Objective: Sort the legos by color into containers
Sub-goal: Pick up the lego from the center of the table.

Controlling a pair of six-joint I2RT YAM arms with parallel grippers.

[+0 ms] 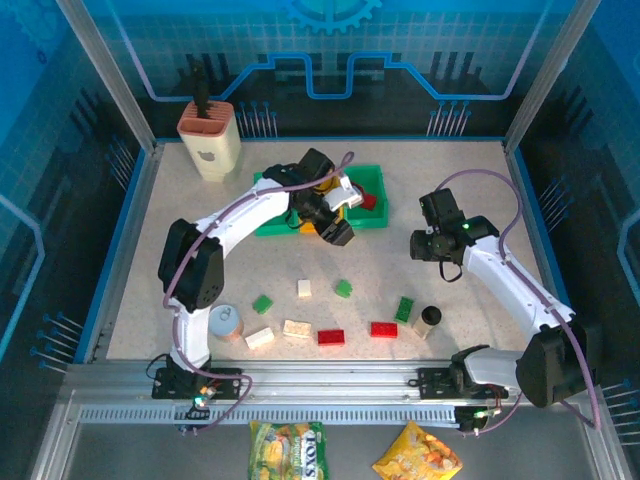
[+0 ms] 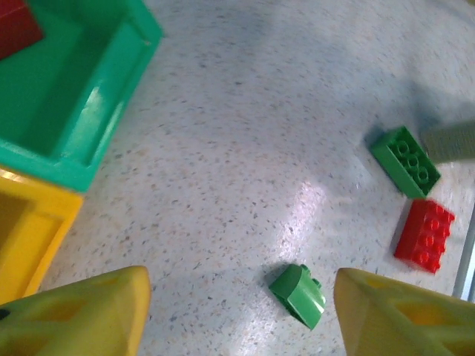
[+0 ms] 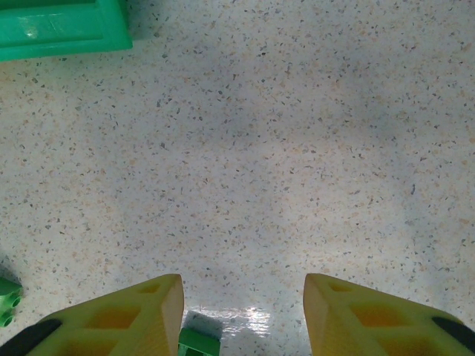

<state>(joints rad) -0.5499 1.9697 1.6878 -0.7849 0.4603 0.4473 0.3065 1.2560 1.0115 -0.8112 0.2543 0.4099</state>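
The containers (image 1: 375,178) stand at the back centre, two green bins with a yellow one (image 2: 30,222) between. A red lego (image 1: 368,200) lies in the right green bin (image 2: 89,111). My left gripper (image 1: 335,232) hovers at that bin's front edge, open and holding nothing (image 2: 241,315). Below it on the table lie a curved green lego (image 2: 300,294), a green brick (image 2: 406,160) and a red brick (image 2: 424,234). Farther right, my right gripper (image 1: 418,243) hangs open and empty (image 3: 243,319) above bare table. A green lego (image 3: 199,343) lies beside its left finger.
Loose legos lie across the near table: green (image 1: 262,303), cream (image 1: 304,288), cream (image 1: 296,327), cream (image 1: 259,338), red (image 1: 331,336), red (image 1: 383,329), green (image 1: 404,309). A silver can (image 1: 226,322), a black-capped cylinder (image 1: 428,320) and a beige knife block (image 1: 208,135) also stand here.
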